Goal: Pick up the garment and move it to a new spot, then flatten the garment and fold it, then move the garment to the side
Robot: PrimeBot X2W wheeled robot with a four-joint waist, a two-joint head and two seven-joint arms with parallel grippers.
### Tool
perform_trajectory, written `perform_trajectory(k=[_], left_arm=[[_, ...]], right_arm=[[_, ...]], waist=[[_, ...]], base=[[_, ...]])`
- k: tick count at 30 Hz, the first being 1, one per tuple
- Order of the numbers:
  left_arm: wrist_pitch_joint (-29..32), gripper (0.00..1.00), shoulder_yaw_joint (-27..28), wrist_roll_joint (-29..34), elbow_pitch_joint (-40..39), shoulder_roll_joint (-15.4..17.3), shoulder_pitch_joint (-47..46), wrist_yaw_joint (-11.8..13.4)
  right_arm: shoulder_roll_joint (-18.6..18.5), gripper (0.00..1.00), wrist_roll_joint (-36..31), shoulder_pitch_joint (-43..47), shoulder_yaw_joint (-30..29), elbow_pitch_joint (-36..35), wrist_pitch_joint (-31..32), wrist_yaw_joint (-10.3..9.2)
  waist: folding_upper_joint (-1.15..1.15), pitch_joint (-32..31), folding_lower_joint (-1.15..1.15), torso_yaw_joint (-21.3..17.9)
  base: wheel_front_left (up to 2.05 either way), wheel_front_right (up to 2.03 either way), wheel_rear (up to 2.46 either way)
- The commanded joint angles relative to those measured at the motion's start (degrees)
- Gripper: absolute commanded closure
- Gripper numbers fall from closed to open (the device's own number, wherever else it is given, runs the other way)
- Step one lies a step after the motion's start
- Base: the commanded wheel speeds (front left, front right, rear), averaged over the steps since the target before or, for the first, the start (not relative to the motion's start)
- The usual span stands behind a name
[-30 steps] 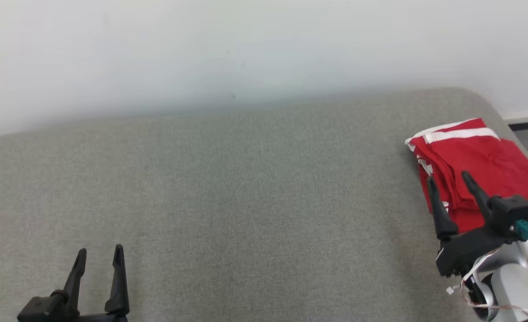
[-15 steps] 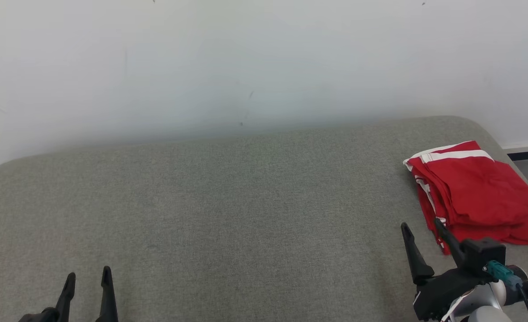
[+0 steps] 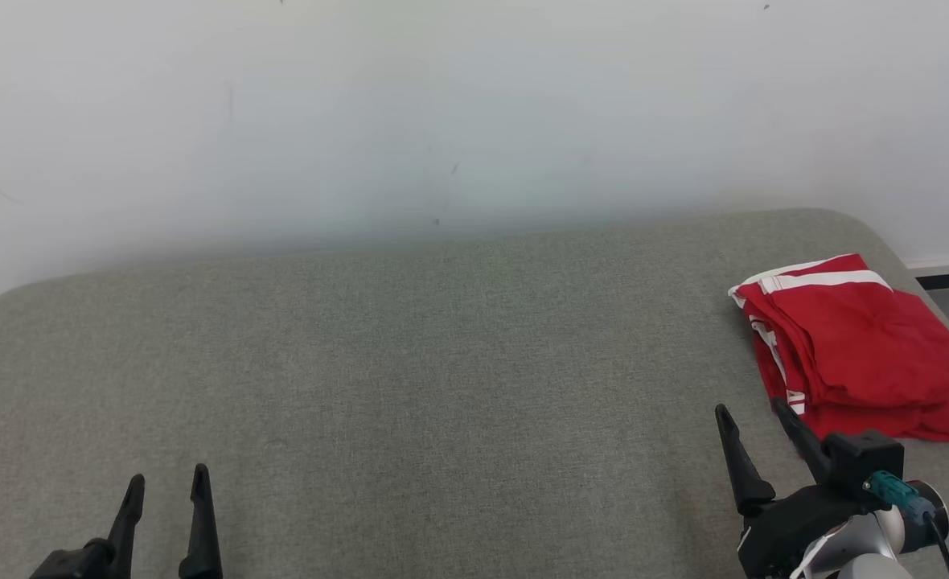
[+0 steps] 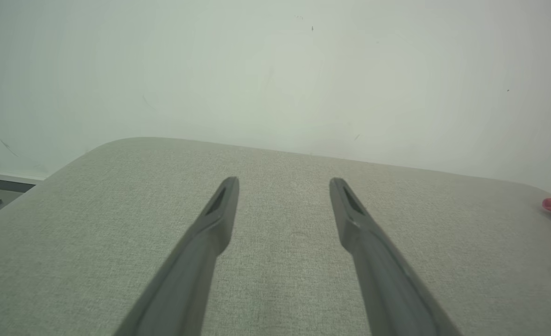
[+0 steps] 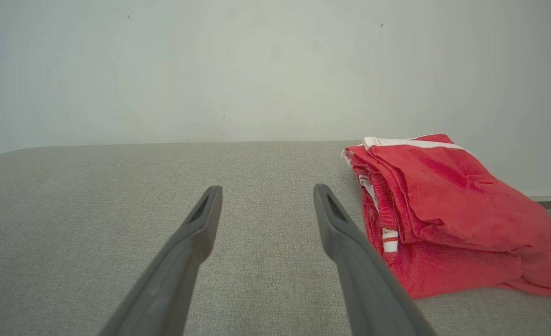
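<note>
Garment [image 3: 852, 346], red with white stripes, folded, lying at far right of grey fabric-covered table [image 3: 442, 362], right hand [image 3: 748, 407] empty, fingers spread, just beside its near-left corner, left hand [image 3: 168, 474] likewise spread, near left.

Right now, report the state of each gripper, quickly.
Left gripper: open, holding nothing.
Right gripper: open, holding nothing, close to the folded red garment.
</note>
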Motion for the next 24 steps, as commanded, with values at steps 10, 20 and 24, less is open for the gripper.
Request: perform_trajectory(k=[10, 20, 24], left_arm=[[0.02, 0.0, -0.52, 0.27, -0.27, -0.11, -0.56, -0.2], [0.02, 0.0, -0.37, 0.51, 0.31, -0.16, -0.25, -0.19], [0.02, 0.0, -0.25, 0.66, 0.42, -0.18, -0.07, -0.2]], right_arm=[[0.87, 0.0, -0.34, 0.72, -0.43, -0.56, 0.77, -0.01], [1.05, 0.0, -0.16, 0.18, 0.19, -0.16, 0.98, -0.01], [0.96, 0.0, -0.09, 0.14, 0.32, -0.3, 1.08, -0.01]], waist=[[0.0, 0.66, 0.0, 0.0], [0.0, 0.5, 0.0, -0.17], [0.0, 0.31, 0.0, -0.2]], base=[[0.0, 0.0, 0.0], [0.0, 0.0, 0.0], [0.0, 0.0, 0.0]])
